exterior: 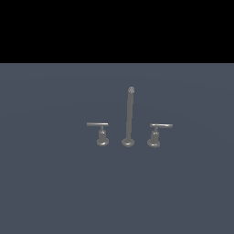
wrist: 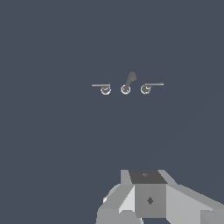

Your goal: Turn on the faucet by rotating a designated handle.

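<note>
Gripper (wrist: 151,199): far from the faucet (exterior: 129,116), finger spread unreadable. Designated handle (exterior: 156,132) sits on the exterior view's right of the spout. You should approach its bar tip, then push sideways.

This is not a real room but a made-up computer world. The floor (exterior: 55,183) is one flat, plain blue-grey sheet, and behind it is only black. A small grey faucet (exterior: 129,119) stands alone on it, smooth and simple like a toy drawing.
</note>
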